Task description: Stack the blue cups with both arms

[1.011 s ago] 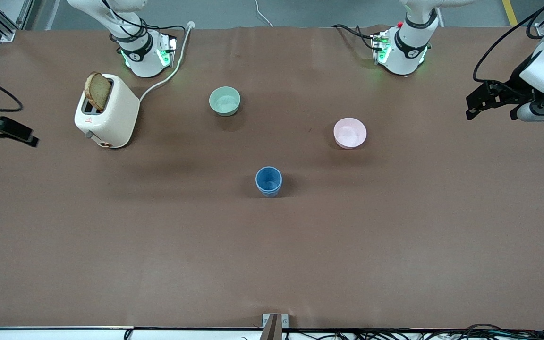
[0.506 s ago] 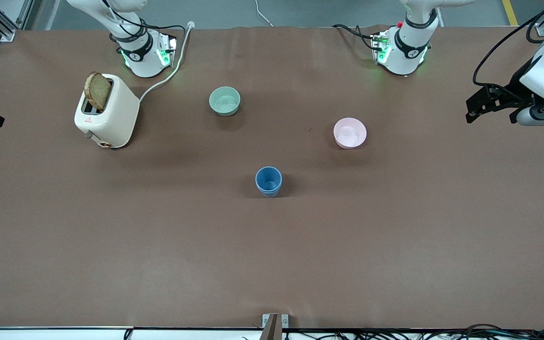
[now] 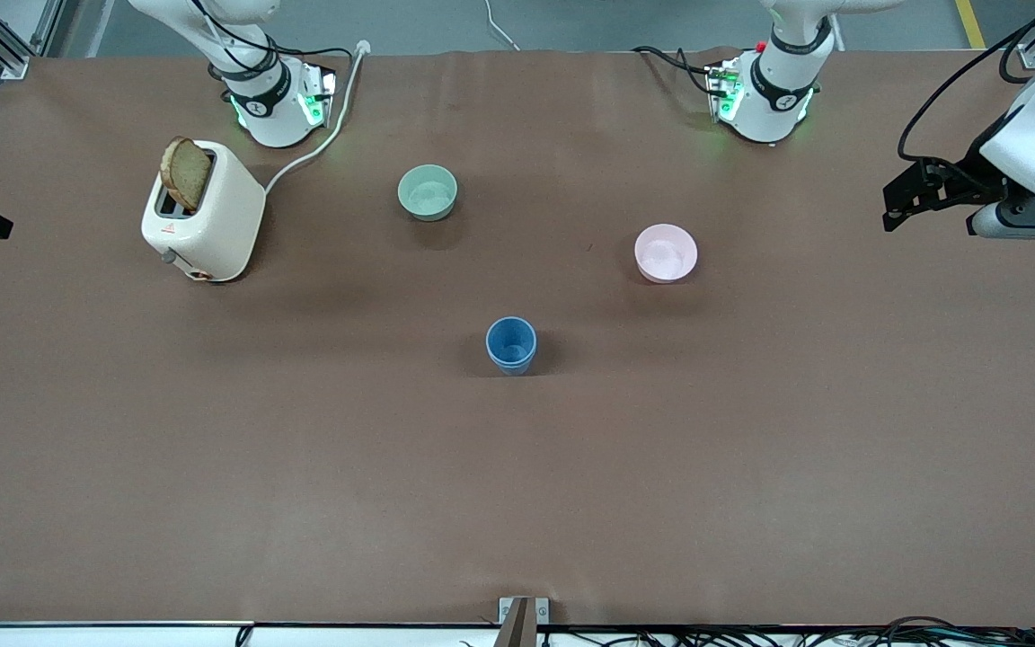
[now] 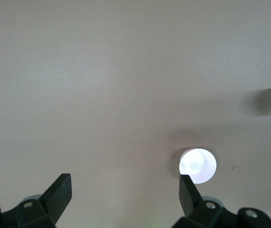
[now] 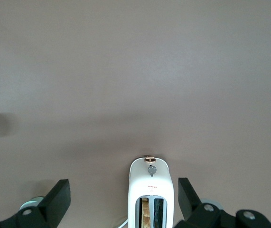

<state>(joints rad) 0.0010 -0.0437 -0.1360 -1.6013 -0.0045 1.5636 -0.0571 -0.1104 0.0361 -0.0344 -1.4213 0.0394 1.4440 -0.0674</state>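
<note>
The right arm has drawn back to the desk's (image 3: pixel 751 467) end since a second ago. Cups (image 3: pixel 511 345) sit nested mid-desk, nearer than the pink bowl (image 3: pixel 666 252). Left gripper (image 4: pixel 125 190) and right gripper (image 5: pixel 124 194), jaws spread empty, should simply park clear, apparently.

Both arms are showing glossy white shells with black joint bands; the right arm (image 3: pixel 252 85) and left arm (image 3: pixel 782 76) are glowing green at their bases, black cables trailing off them. The left gripper (image 4: pixel 123 202) and right gripper (image 5: pixel 123 202) are showing matte black wedge jaws with pale screw heads.
</note>
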